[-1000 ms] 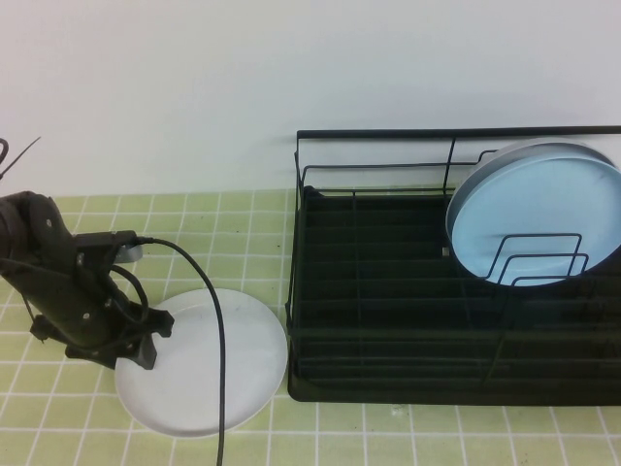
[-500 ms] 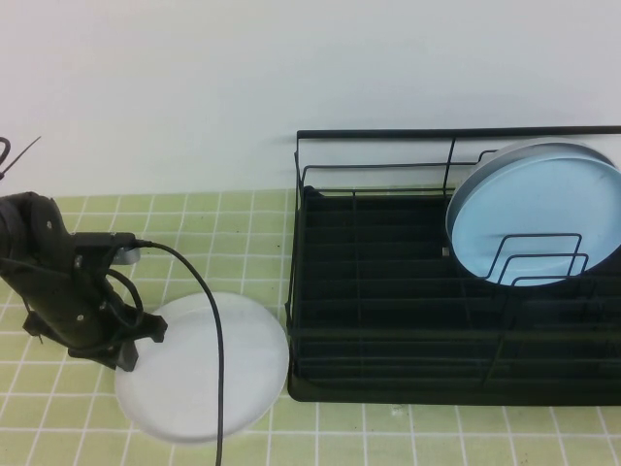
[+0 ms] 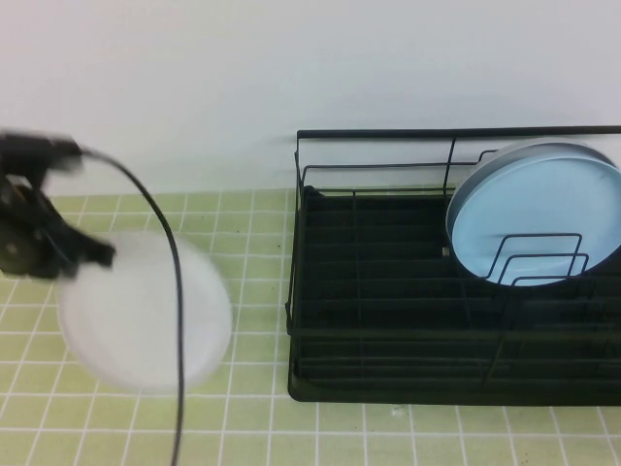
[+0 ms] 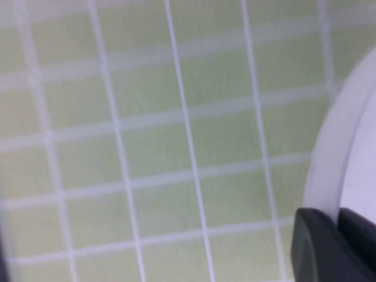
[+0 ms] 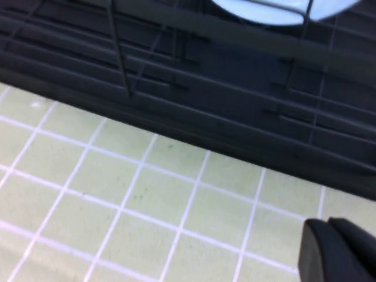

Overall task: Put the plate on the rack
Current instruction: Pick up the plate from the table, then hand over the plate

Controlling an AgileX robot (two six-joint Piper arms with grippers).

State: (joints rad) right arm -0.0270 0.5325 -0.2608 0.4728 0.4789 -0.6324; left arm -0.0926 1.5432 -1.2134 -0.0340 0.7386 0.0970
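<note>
The white plate (image 3: 146, 316) hangs blurred above the green tiled table at the left, off the surface. My left gripper (image 3: 85, 257) is shut on its left rim. In the left wrist view the fingers (image 4: 317, 247) pinch the plate's white edge (image 4: 341, 153). The black wire rack (image 3: 388, 291) stands at the right, with its base and rails also in the right wrist view (image 5: 235, 76). My right gripper (image 5: 338, 249) is out of the high view; it is shut and empty above the tiles in front of the rack.
A light blue plate (image 3: 539, 209) leans upright in the rack's right dividers, and its lower edge shows in the right wrist view (image 5: 276, 9). A black cable (image 3: 175, 291) hangs from the left arm across the white plate. A white wall stands behind.
My left gripper has lifted the white plate off the table and carried it up and to the left. The rack and blue plate have not moved.
</note>
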